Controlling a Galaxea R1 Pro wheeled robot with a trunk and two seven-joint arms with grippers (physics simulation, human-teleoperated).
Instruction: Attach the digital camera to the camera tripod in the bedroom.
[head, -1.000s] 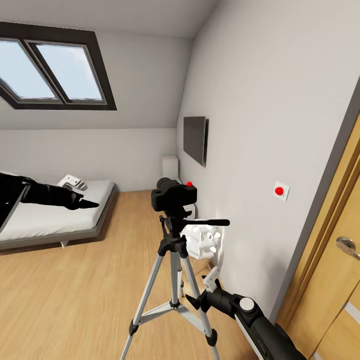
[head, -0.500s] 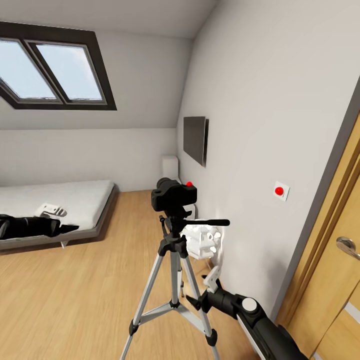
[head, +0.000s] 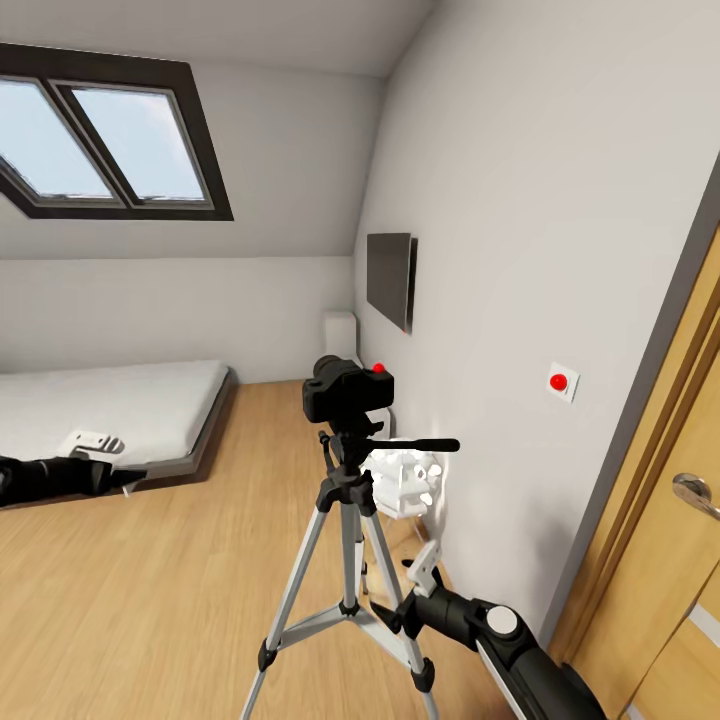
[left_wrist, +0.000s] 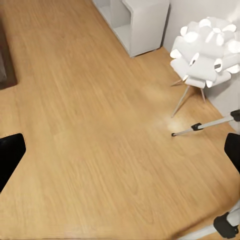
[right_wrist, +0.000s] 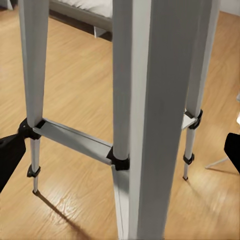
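Apparently mounting was done: camera (head: 347, 390) sat on tripod (head: 345, 560) head, well apart from left gripper (head: 95, 440) and above right gripper (head: 422, 562). Both looked spread, empty. Next move, by judgement: check seating, arms clear of legs.

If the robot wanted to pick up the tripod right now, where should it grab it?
Probably the upright silver centre column of the camera tripod, below the black head, coming in level from the right end effector's side, already close. The column is straight and narrow enough to close on, whereas the legs slant outward, and grabbing higher could knock the digital camera sitting on top.
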